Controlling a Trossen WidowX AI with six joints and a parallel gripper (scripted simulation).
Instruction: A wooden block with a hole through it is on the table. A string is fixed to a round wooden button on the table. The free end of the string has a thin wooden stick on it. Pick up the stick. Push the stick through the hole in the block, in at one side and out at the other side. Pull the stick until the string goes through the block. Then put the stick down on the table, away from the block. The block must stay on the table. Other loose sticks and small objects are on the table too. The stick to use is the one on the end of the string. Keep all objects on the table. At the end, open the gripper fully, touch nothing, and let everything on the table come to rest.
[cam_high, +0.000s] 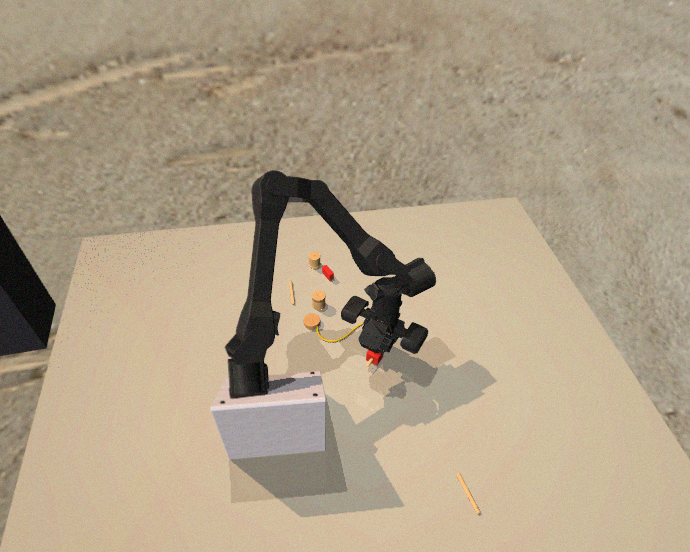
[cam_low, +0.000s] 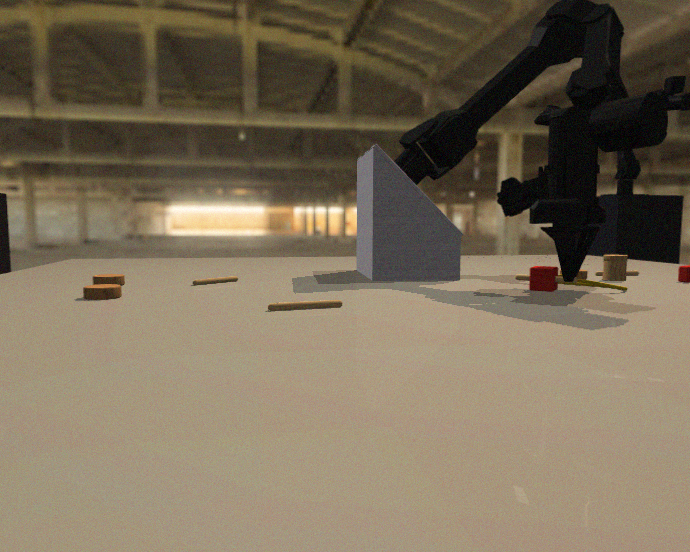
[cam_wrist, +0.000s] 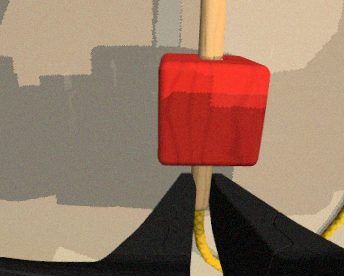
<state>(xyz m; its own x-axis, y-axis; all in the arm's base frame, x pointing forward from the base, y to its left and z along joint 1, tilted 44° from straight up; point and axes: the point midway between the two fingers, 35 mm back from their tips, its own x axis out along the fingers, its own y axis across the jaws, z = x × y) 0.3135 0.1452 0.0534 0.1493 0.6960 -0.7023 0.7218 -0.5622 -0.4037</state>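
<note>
The red wooden block (cam_high: 374, 357) (cam_low: 543, 278) (cam_wrist: 212, 109) sits on the table right in front of my gripper. The thin wooden stick (cam_wrist: 213, 22) (cam_high: 368, 363) (cam_low: 522, 277) runs through its hole, and its far tip sticks out on the other side. My gripper (cam_high: 378, 348) (cam_low: 569, 276) (cam_wrist: 200, 184) is shut on the stick's near end, just behind the block and low over the table. The yellow string (cam_high: 339, 336) (cam_low: 598, 283) (cam_wrist: 206, 247) trails from that end back to the round wooden button (cam_high: 311, 321).
A second red block (cam_high: 328, 272) (cam_low: 683, 273) and two short wooden cylinders (cam_high: 314, 260) (cam_high: 318, 298) (cam_low: 614, 267) stand beyond the button. Loose sticks (cam_high: 291, 291) (cam_high: 467, 493) (cam_low: 304, 305) (cam_low: 214, 280) and two flat discs (cam_low: 102, 291) (cam_low: 108, 279) lie about. The grey arm base (cam_high: 270, 423) (cam_low: 402, 230) stands nearby.
</note>
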